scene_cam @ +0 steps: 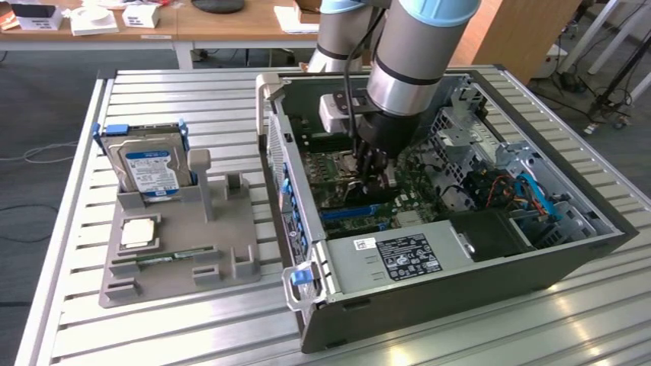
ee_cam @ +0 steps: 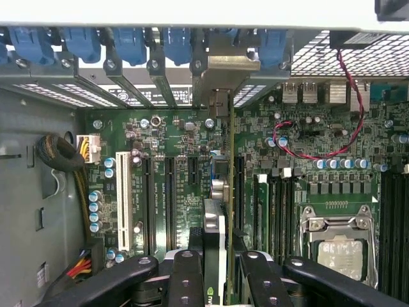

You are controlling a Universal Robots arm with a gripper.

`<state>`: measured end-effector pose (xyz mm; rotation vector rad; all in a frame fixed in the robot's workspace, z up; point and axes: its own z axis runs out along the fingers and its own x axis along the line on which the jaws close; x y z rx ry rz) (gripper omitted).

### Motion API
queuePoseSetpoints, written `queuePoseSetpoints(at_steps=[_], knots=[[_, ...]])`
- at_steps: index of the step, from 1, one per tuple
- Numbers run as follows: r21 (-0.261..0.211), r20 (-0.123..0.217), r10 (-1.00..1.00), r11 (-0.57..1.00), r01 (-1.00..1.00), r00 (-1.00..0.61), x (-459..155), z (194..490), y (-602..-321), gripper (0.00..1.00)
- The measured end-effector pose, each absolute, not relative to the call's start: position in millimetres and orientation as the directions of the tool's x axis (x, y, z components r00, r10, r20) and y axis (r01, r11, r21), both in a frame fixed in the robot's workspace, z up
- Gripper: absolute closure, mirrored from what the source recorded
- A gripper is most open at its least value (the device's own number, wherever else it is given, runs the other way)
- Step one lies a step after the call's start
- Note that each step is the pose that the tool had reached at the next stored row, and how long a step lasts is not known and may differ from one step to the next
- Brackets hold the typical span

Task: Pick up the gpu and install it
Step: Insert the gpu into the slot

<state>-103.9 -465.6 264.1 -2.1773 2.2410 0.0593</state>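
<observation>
The gpu shows edge-on in the wrist view as a thin dark card standing upright over the green motherboard, in line with an expansion slot. Its silver bracket sits at the rear slot openings under the blue clips. My gripper is shut on the card, with one black finger on each side of it. In the exterior view my gripper reaches down into the open computer case, and the gpu is a dark shape below it. Whether the card is fully down in its slot I cannot tell.
On the exterior view's left a grey holder carries a silver hard drive with blue rails, a processor chip and a memory stick. Inside the case are the power supply, cable bundles and the processor socket.
</observation>
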Motion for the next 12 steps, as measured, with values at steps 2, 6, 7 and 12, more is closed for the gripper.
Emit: queuePoseSetpoints(at_steps=[2, 6, 7, 12], knots=[[0.016, -0.038, -0.999, 0.028, -0.999, -0.029, -104.3, 262.5, -465.6, 0.73], [0.016, -0.038, -0.999, 0.028, -0.999, -0.028, -104.5, 261.4, -465.6, 0.73], [0.016, -0.038, -0.999, 0.027, -1.000, -0.028, -104.6, 261.3, -465.6, 0.73], [0.016, -0.038, -0.999, 0.027, -1.000, -0.028, -104.5, 261.3, -465.6, 0.73]])
